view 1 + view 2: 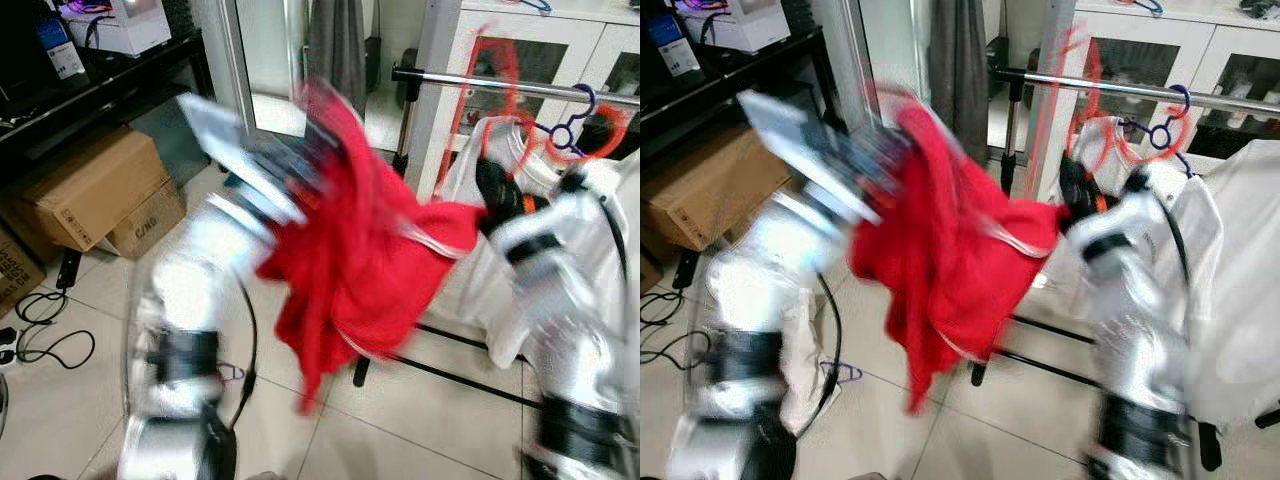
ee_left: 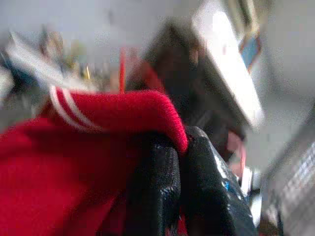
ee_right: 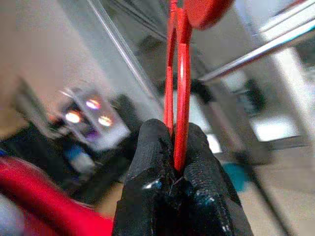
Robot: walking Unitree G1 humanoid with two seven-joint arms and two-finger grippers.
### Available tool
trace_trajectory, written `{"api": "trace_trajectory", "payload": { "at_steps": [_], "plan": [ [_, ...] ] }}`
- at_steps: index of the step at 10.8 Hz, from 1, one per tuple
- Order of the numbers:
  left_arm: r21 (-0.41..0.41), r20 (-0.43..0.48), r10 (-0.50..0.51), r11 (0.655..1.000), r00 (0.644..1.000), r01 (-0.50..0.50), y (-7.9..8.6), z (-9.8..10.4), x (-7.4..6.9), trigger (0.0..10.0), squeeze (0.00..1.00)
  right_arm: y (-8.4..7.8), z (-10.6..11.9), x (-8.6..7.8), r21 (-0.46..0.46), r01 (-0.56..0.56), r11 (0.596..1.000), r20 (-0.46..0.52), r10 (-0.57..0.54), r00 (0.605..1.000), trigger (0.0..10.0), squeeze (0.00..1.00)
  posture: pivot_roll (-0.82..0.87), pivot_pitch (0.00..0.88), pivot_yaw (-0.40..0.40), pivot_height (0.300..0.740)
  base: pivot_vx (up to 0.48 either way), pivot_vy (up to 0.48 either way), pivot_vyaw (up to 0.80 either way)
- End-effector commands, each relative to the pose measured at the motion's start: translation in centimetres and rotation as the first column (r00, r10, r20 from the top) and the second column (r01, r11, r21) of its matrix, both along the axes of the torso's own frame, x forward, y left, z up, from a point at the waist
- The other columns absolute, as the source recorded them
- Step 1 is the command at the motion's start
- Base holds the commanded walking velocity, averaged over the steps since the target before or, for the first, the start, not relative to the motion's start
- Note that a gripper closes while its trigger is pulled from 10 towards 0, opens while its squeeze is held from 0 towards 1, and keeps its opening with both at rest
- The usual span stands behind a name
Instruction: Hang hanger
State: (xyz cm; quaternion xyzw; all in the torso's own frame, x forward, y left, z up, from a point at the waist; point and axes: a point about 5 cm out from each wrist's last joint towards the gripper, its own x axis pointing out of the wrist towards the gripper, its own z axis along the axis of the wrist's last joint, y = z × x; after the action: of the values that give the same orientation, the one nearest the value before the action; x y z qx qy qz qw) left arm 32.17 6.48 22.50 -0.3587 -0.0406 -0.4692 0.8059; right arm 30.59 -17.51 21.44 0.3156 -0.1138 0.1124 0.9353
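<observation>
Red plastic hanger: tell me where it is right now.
The red plastic hanger is pinched in the right tool, raised just below the horizontal metal clothes rail, right of centre in the eye views, with the red knitted garment held in the left tool.

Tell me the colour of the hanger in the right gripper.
Red hanger; clearest in the right wrist view.

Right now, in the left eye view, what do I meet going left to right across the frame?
Cardboard boxes → left gripper pinching the red garment → right gripper holding the red hanger near the rail → purple hanger → white garment.
</observation>
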Motion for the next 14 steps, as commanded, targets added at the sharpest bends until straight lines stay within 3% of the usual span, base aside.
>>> {"api": "trace_trajectory", "payload": {
  "at_steps": [1, 3, 4, 5, 7, 8, 9, 11, 12, 13, 14],
  "plan": [
    [0.117, 0.025, -0.065, 0.991, 0.998, 0.062, -1.3, -0.6, -0.8, 0.0, 0.00, -0.3, 1.3, 0.0, 0.139, -0.012, 0.990, 0.064, 0.003, 0.998, 0.0, 0.00, -0.02, 0.000, 0.048, 0.740, 0.000, 0.000, 0.00],
    [0.320, 0.026, -0.220, 0.926, 0.975, 0.201, -2.5, -3.0, -2.9, 0.0, 0.00, -0.8, 2.6, -0.1, 0.317, -0.109, 0.942, 0.157, 0.062, 0.986, 0.0, 0.00, -0.01, 0.000, 0.051, 0.740, 0.000, 0.000, 0.00],
    [0.406, 0.007, -0.216, 0.893, 0.976, 0.195, -2.1, -4.5, -3.0, 0.0, 0.00, -1.4, 3.0, -0.1, 0.363, -0.121, 0.924, 0.175, 0.059, 0.983, 0.0, 0.00, -0.02, 0.000, 0.053, 0.740, 0.000, 0.000, 0.00],
    [0.511, -0.009, -0.248, 0.831, 0.969, 0.218, -1.7, -6.5, -3.8, 0.0, 0.00, -3.3, 3.4, 0.1, 0.452, -0.067, 0.889, 0.177, -0.016, 0.984, 0.0, 0.00, -0.02, 0.000, 0.055, 0.740, 0.000, 0.000, 0.00],
    [0.517, -0.023, -0.305, 0.812, 0.952, 0.273, -1.9, -7.1, -5.0, 0.0, 0.00, -5.0, 4.3, 0.2, 0.528, -0.069, 0.847, 0.213, -0.053, 0.976, 0.0, 0.00, -0.02, 0.000, 0.055, 0.740, 0.000, 0.000, 0.00],
    [0.536, -0.036, -0.302, 0.799, 0.953, 0.273, -1.9, -7.7, -5.2, 0.0, 0.00, -5.2, 5.1, 0.1, 0.566, -0.124, 0.815, 0.253, -0.029, 0.967, 0.0, 0.00, -0.02, 0.000, 0.058, 0.740, 0.000, 0.000, 0.00],
    [0.577, -0.065, -0.254, 0.780, 0.965, 0.244, -1.4, -8.9, -4.8, 0.0, 0.00, -4.9, 6.3, -0.5, 0.600, -0.252, 0.759, 0.347, 0.037, 0.937, 0.0, 0.00, -0.02, 0.000, 0.058, 0.740, 0.000, 0.000, 0.00],
    [0.668, -0.094, -0.155, 0.723, 0.983, 0.178, 1.0, -10.9, -4.4, 0.0, 0.00, -5.3, 7.7, -1.9, 0.642, -0.413, 0.646, 0.486, 0.074, 0.871, 0.0, 0.00, -0.02, 0.000, 0.057, 0.740, 0.000, 0.000, 0.00],
    [0.686, -0.119, -0.097, 0.711, 0.988, 0.152, 2.3, -11.6, -4.2, 0.0, 0.00, -5.6, 7.7, -2.3, 0.656, -0.436, 0.616, 0.505, 0.071, 0.860, 0.0, 0.00, -0.02, 0.000, 0.056, 0.740, 0.000, 0.000, 0.00],
    [0.749, -0.140, 0.050, 0.659, 0.989, 0.073, 5.5, -13.1, -3.7, 0.0, 0.00, -6.4, 7.4, -2.4, 0.649, -0.396, 0.649, 0.481, 0.053, 0.875, 0.0, 0.00, -0.01, 0.000, 0.054, 0.740, 0.000, 0.000, 0.00],
    [0.760, -0.110, 0.111, 0.650, 0.988, 0.011, 6.6, -13.1, -3.3, 0.0, 0.00, -6.4, 7.1, -2.3, 0.617, -0.344, 0.708, 0.439, 0.053, 0.897, 0.0, 0.00, -0.01, 0.000, 0.052, 0.740, 0.000, 0.000, 0.00]
  ]
}}
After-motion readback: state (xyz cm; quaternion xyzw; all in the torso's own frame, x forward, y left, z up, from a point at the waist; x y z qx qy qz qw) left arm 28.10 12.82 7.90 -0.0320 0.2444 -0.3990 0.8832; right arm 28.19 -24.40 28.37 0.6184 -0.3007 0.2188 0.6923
